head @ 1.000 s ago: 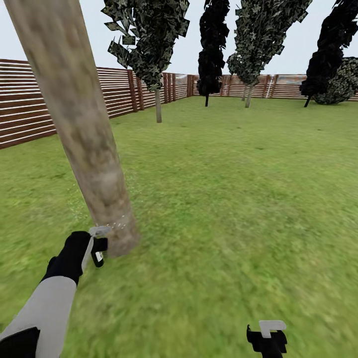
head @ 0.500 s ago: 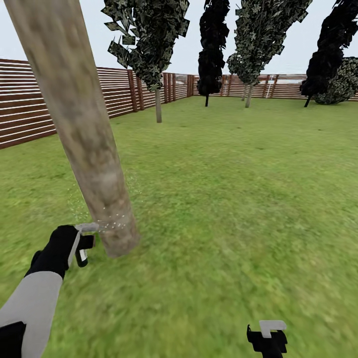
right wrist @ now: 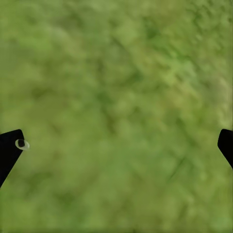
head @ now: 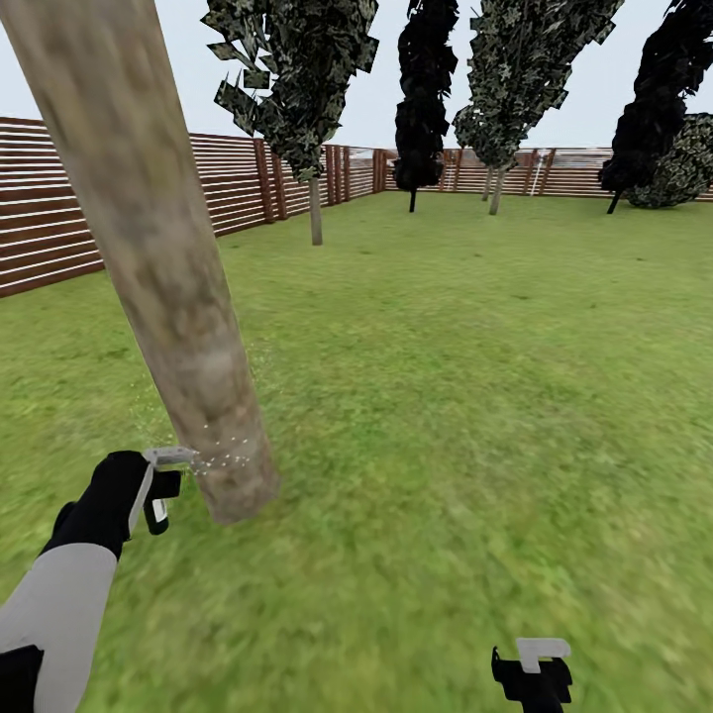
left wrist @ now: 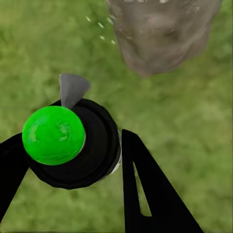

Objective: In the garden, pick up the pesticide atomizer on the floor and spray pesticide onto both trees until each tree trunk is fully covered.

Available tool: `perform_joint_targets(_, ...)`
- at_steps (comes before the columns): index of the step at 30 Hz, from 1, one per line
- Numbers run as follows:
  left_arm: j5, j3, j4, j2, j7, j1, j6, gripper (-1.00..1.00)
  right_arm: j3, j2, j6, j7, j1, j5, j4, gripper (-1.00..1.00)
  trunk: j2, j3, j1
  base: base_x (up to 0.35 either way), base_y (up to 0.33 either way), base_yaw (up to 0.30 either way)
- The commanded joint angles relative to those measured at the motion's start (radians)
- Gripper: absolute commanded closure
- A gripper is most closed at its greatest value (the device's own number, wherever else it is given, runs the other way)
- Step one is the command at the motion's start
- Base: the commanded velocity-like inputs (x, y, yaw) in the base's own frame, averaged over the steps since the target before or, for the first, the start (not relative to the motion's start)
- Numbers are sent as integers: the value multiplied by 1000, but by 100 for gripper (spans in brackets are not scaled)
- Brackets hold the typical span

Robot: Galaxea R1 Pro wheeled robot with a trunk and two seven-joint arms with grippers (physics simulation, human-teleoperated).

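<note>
Spraying well means the left gripper (left wrist: 73, 160), clamped around the pesticide atomizer (left wrist: 65, 141), holds its nozzle close beside the tree trunk (head: 173, 287) base, drawn slightly left from the bark, while the right gripper (right wrist: 116, 145) hangs wide open, empty, above the lawn (head: 475, 396).

No words, numbers, brand marks or signs can be read anywhere in these views. The atomizer (left wrist: 68, 143) shows a plain green cap and black body, and its small white patch in the head view is too blurred to read.
</note>
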Motion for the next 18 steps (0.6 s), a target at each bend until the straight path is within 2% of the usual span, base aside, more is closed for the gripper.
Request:
perform_joint_targets(1, -8, 1, 0, 9, -8, 0, 3, 100, -7, 0, -2, -4, -1, 11, 0, -100, 0, -1, 0, 0, 0, 0)
perform_joint_targets(3, -8, -2, 2, 20, -10, 2, 0, 100, -7, 0, -2, -4, -1, 11, 0, -100, 0, -1, 0, 0, 0, 0)
perform_joint_targets(5, -7, -73, 3, 17, -37, 1, 1, 100, -7, 0, -2, -4, -1, 11, 0, -100, 0, -1, 0, 0, 0, 0)
perform_joint_targets(8, -3, -150, 0, 9, -90, -1, 3, 100, -7, 0, -2, -4, -1, 11, 0, -100, 0, -1, 0, 0, 0, 0)
perform_joint_targets(11, -2, -159, -8, 6, -97, -7, 4, 100, -7, 0, -2, -4, -1, 11, 0, -100, 0, -1, 0, 0, 0, 0)
perform_joint_targets(13, -2, -155, -11, 14, -98, -8, 5, 100, -7, 0, -2, -4, -1, 11, 0, -100, 0, -1, 0, 8, 0, 0)
perform_joint_targets(18, -2, -157, -11, 7, -96, -6, 4, 100, -7, 0, -2, -4, -1, 11, 0, -100, 0, -1, 0, 195, 49, 0)
